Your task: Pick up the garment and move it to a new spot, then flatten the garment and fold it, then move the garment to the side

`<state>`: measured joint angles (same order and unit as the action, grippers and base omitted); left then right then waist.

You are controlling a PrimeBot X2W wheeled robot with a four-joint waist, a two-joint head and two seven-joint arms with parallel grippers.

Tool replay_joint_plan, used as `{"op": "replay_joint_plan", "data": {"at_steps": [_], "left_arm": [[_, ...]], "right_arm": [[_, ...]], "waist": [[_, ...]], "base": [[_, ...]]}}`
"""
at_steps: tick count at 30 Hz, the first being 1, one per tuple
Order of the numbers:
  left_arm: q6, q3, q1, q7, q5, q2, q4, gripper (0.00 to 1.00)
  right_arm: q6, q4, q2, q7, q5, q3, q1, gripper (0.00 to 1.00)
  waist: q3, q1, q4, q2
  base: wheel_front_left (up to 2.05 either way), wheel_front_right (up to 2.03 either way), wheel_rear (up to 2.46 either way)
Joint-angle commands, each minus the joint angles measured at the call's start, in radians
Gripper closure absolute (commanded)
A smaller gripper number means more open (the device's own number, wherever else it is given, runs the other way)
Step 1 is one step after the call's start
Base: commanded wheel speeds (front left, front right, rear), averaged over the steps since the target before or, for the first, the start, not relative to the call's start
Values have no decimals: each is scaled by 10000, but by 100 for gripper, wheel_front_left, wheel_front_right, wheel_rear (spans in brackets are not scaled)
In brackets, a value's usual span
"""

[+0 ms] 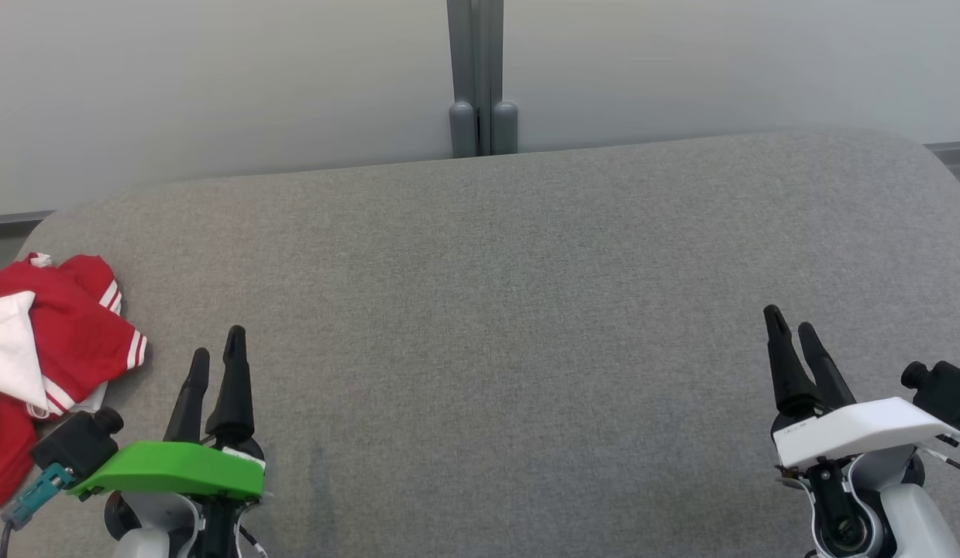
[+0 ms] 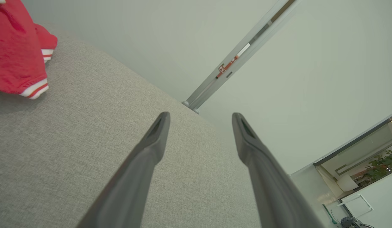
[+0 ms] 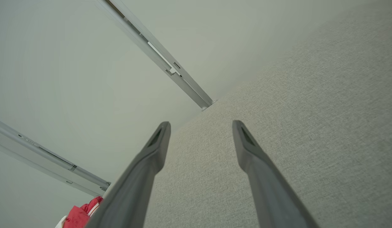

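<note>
The garment (image 1: 53, 349) is red with white panels and striped cuffs, lying crumpled at the far left edge of the grey fabric table (image 1: 495, 310). In the left wrist view the garment (image 2: 15, 47) fills the upper left corner; a red scrap of the garment (image 3: 78, 215) shows at the bottom left of the right wrist view. My left gripper (image 1: 216, 349), under a green cover, hovers just right of the garment, open and empty. Far across at the lower right my right gripper (image 1: 789, 322), under a white cover, is open and empty too. Each wrist view shows its gripper's spread fingers: left gripper (image 2: 200, 117), right gripper (image 3: 200, 125).
A pale wall with a grey vertical post (image 1: 483, 77) stands behind the table's far edge. The grey surface stretches wide between the two grippers. The garment hangs partly over the table's left edge.
</note>
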<state>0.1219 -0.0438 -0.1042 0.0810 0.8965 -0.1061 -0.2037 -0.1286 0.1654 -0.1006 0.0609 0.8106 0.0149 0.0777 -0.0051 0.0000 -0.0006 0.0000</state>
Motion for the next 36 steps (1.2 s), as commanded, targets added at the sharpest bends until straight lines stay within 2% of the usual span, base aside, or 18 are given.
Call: {"op": "replay_joint_plan", "data": {"at_steps": [1,36], "left_arm": [[-31,-64,-261,95,-389,-125,52,0],[-318,-838,-552,1067,-3975,-379,-1171,0]], "right_arm": [[-24,-188,-86,104,-374,-47,139,0],[-29,-202,-88,663,-4251,-417,-111,0]], "waist": [[2,0,-2,0],[-61,0,18,0]], "base": [[0,0,0],[0,0,0]]}}
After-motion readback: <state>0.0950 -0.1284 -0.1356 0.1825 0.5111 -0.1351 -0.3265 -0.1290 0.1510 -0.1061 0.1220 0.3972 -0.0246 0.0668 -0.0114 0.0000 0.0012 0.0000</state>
